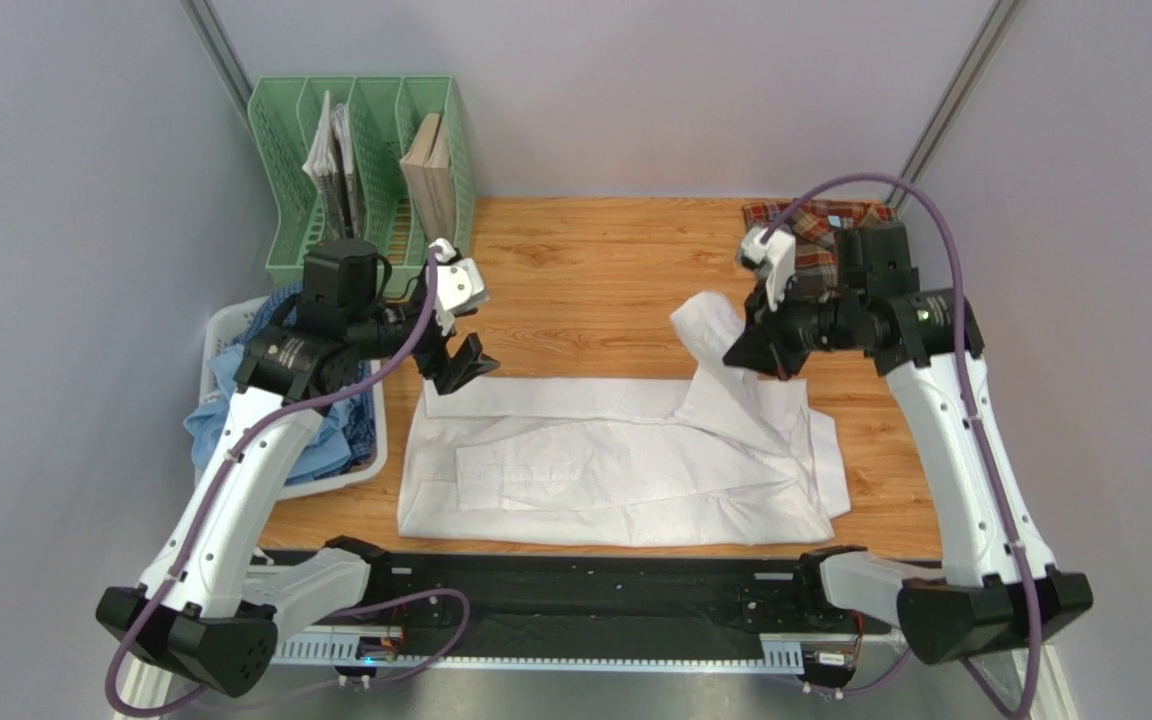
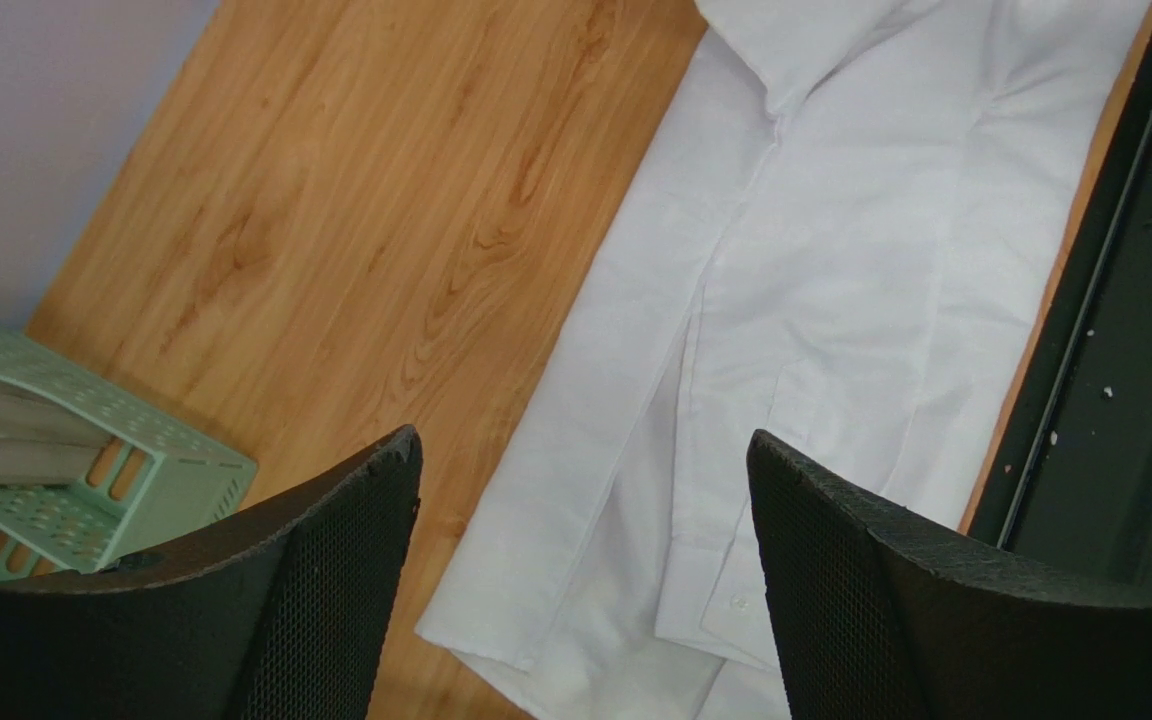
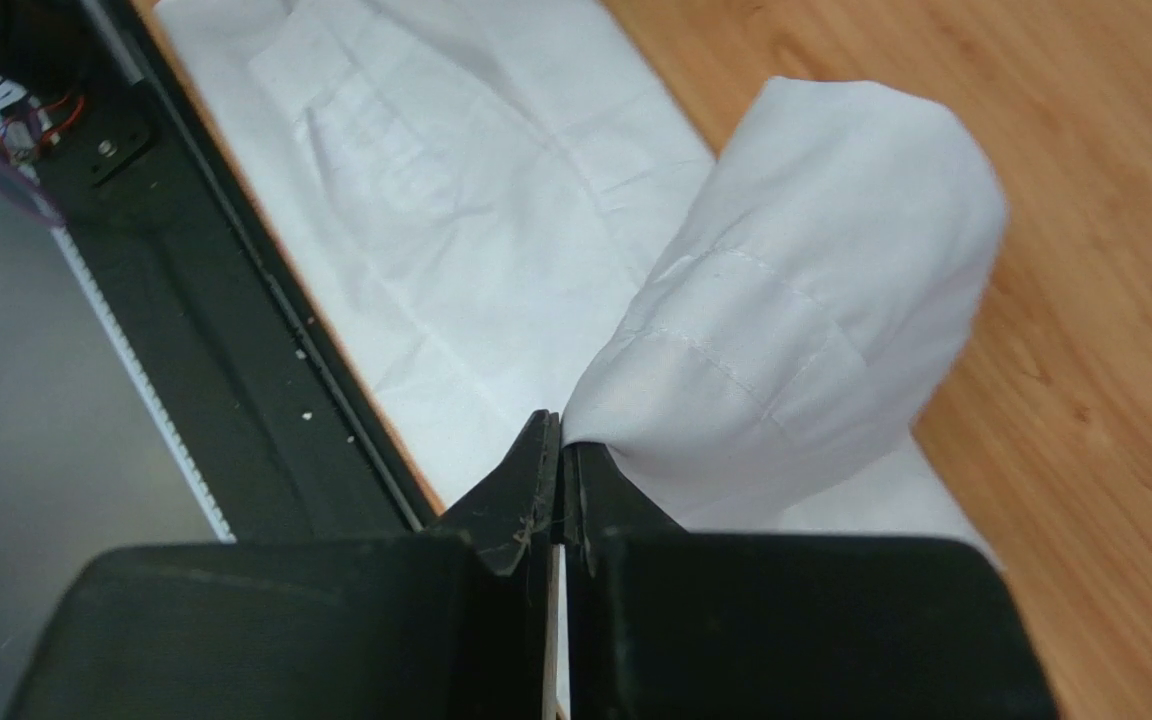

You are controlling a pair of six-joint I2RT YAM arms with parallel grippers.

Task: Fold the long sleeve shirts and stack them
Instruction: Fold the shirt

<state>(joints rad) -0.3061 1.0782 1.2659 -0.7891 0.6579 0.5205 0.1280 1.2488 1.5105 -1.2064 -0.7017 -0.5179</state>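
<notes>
Right pincer [image 3: 560,450] clamped on white shirt [image 1: 612,465] sleeve, left pincer [image 2: 582,443] spread wide over its corner

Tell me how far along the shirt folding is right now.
Done: the plaid shirt looks folded at the far right corner. In hand: the white shirt lies spread on the table, the right hand shut on its lifted sleeve, the left hand open above its far left edge. Left: finishing that fold, plus blue shirts heaped in the basket.
</notes>
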